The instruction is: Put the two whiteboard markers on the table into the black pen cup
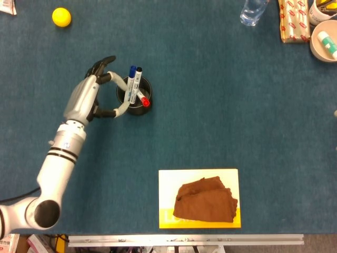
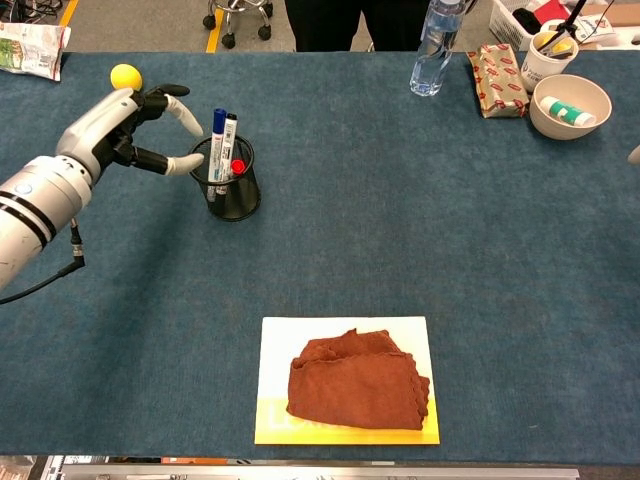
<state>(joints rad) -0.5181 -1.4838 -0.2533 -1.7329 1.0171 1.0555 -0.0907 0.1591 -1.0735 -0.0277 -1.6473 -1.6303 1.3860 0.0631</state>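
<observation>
The black mesh pen cup (image 1: pixel 135 100) (image 2: pixel 232 190) stands on the blue table left of centre. Inside it stand a blue-capped marker (image 1: pixel 132 79) (image 2: pixel 217 140), a black-capped marker (image 1: pixel 138 80) (image 2: pixel 229 140) and a red-capped pen (image 1: pixel 145 102) (image 2: pixel 238 167). My left hand (image 1: pixel 90 96) (image 2: pixel 125 130) hovers just left of the cup, fingers spread, holding nothing. Only the right hand's fingertips show, at the right edge of both views.
A yellow ball (image 1: pixel 61 17) (image 2: pixel 125 77) lies at the far left. A brown cloth (image 1: pixel 205 200) rests on a white-yellow board (image 1: pixel 167 182) near the front edge. A water bottle (image 2: pixel 433 45), a wrapped packet (image 2: pixel 497 66) and a bowl (image 2: pixel 570 105) sit at the back right.
</observation>
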